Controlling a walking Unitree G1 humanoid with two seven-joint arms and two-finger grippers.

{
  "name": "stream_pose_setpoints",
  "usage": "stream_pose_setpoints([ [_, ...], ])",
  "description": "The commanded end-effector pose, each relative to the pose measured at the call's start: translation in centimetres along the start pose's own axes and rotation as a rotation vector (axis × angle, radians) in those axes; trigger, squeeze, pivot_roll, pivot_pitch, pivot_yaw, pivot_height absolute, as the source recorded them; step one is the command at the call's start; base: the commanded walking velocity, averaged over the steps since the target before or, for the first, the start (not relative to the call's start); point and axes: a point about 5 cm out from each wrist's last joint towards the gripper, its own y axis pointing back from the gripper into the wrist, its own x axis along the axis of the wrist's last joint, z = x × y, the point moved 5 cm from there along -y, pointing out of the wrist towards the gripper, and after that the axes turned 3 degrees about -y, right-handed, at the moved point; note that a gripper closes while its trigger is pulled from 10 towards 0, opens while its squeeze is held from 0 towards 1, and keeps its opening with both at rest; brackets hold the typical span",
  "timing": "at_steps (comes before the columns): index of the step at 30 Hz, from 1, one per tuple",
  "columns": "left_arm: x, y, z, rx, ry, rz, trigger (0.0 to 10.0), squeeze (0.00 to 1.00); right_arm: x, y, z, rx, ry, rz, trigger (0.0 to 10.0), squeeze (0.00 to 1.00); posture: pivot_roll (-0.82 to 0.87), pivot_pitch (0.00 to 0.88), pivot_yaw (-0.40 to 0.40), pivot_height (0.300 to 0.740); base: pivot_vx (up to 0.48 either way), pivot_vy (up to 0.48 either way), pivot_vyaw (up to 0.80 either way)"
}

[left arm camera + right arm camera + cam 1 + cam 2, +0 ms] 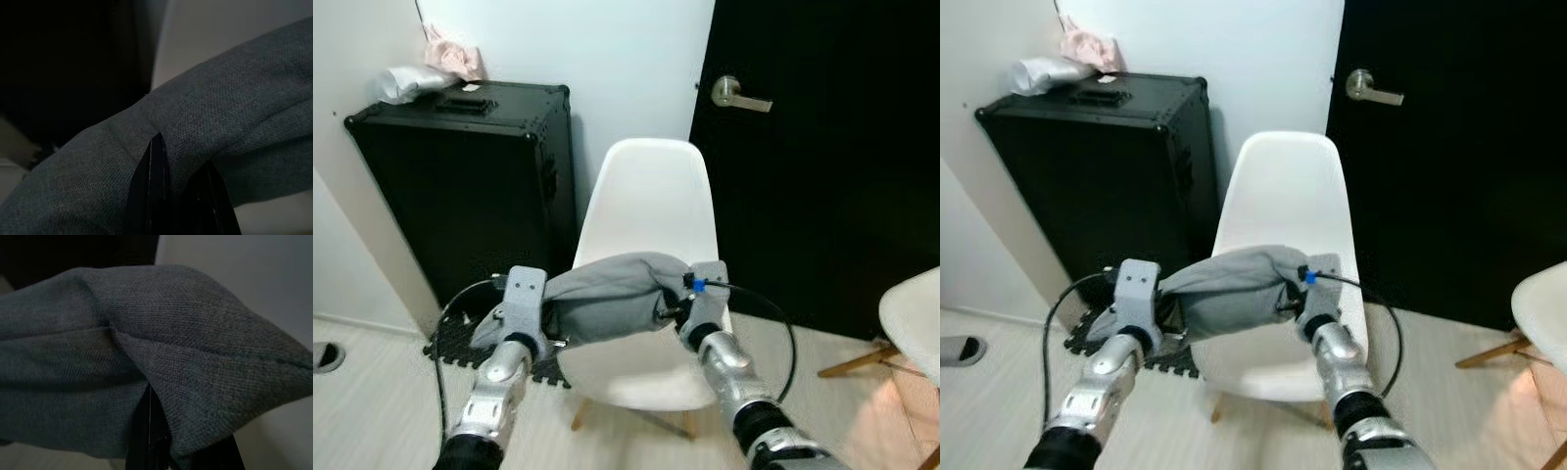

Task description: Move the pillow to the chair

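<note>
Pillow (607, 294), grey, hangs just above the white chair (651, 211) seat, pinched at either end by left gripper (540, 328) and right gripper (675, 311), so it stays spread for lowering.

No legible text, labels or numbers, perhaps from blur.

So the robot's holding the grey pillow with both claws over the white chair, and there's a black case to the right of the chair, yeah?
Not quite: the black case stands to the left of the white chair, against the wall, as the left eye view shows. The rest holds: the left claw and right claw grip the grey pillow over the chair.
</note>
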Motion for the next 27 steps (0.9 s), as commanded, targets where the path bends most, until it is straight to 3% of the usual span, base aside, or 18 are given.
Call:
stream_pose_setpoints([
  [1,1.2,-0.1,-0.5,0.023,0.017,0.052,10.0,0.00,-1.0,0.5,1.0,-0.035,-0.020,-0.033,10.0,0.00,0.08,0.028,0.014,0.740,0.292,0.000,-0.80],
  [5,1.2,-0.1,-0.6,0.025,0.016,0.052,10.0,0.00,-1.3,0.6,0.9,-0.031,-0.014,-0.039,10.0,0.00,0.08,0.030,0.014,0.740,0.295,0.000,-0.80],
  [17,1.1,0.0,-0.7,0.025,0.011,0.048,10.0,0.00,-2.0,0.9,0.9,-0.041,-0.014,-0.059,10.0,0.00,0.08,0.038,0.018,0.740,0.295,0.000,0.00],
  [27,0.6,0.1,-0.3,0.023,-0.007,0.029,10.0,0.00,-2.1,1.0,1.0,-0.041,-0.016,-0.058,10.0,0.00,0.08,0.040,0.018,0.740,0.000,0.000,0.00],
])
